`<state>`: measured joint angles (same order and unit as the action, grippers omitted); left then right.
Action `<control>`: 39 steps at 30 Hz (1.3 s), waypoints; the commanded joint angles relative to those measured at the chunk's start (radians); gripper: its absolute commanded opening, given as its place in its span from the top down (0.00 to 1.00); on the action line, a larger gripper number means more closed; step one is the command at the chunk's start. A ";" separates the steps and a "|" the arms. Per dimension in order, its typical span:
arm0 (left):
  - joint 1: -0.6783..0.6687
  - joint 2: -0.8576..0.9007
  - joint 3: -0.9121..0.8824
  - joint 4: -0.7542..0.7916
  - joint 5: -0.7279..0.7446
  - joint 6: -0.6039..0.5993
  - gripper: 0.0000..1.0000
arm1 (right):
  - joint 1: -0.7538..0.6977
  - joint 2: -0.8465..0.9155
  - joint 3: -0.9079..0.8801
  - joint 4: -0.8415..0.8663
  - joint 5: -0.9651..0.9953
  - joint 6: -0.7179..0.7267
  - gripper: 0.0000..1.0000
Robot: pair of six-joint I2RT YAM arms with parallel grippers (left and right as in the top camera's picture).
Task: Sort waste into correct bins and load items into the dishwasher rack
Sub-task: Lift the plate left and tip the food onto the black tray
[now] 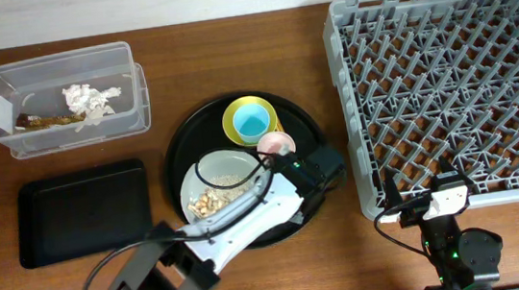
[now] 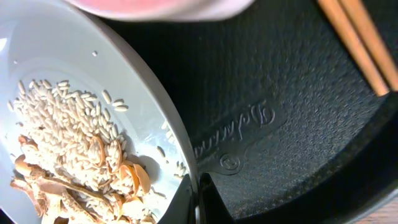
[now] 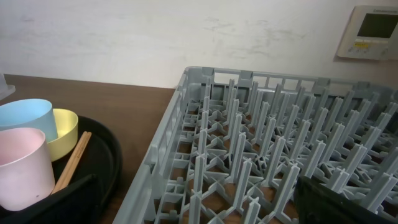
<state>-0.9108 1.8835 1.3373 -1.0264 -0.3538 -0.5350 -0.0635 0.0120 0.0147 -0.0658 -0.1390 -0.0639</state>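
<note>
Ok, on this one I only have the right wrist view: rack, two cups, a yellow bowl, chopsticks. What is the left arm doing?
Observer: The left gripper is shut on the rim of a pale grey plate, which sits on the round black tray.
Operator: Anything on the plate?
Observer: Yes, loose white rice and brown food pieces.
Operator: And the bins?
Observer: The clear tub holds crumpled white paper and a brown wrapper scrap.

Grey rack [image 1: 448, 96], lt-grey plate [image 2: 62, 56], yel bowl [image 1: 230, 125], pink cup [image 1: 276, 143]
</note>
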 commanded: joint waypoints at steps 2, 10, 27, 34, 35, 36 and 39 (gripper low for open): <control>0.053 -0.071 0.029 -0.039 -0.010 0.017 0.99 | 0.006 -0.006 -0.009 0.000 0.005 -0.007 0.02; 0.271 -0.159 0.051 -0.090 -0.002 0.037 0.99 | 0.006 -0.006 -0.009 0.000 0.005 -0.007 0.02; 0.732 -0.195 0.051 0.098 0.162 0.105 0.99 | 0.006 -0.006 -0.009 0.000 0.005 -0.007 0.02; 0.938 -0.195 0.051 0.137 0.312 0.127 0.99 | 0.006 -0.006 -0.009 0.000 0.005 -0.007 0.02; 0.983 -0.195 0.051 0.141 0.374 0.143 0.99 | 0.006 -0.006 -0.009 0.000 0.005 -0.007 0.02; 1.015 -0.195 0.051 0.141 0.421 0.149 0.99 | 0.006 -0.006 -0.009 0.000 0.005 -0.007 0.02; 1.112 -0.198 0.051 0.133 0.569 0.171 0.99 | 0.006 -0.006 -0.009 0.000 0.005 -0.007 0.02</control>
<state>0.1337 1.7107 1.3708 -0.8906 0.0303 -0.4141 -0.0635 0.0120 0.0147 -0.0658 -0.1387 -0.0647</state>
